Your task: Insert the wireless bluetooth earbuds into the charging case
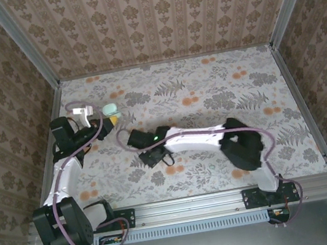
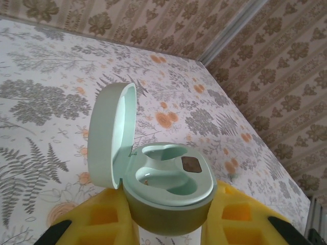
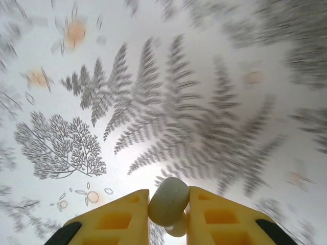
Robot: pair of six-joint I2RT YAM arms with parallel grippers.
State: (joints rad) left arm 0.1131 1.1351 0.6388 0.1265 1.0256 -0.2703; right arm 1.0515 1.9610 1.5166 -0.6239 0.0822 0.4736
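Right hand (image 3: 168,217) pinches a light, slick earbud (image 3: 168,199) by its rounded body; it may twist. Left hand (image 2: 171,227) clamps the open charging case (image 2: 171,178) by its base.

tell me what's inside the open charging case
Two moulded mint wells in the charging case, both look empty; a small dark patch sits on the flat face beside them. The wells' deepest parts are hidden by the rim. One earbud is in the right gripper.

Robot test booth, wallpapered walls (image 1: 153,18), aluminium frame (image 1: 189,203), fern-print floor (image 1: 208,90)
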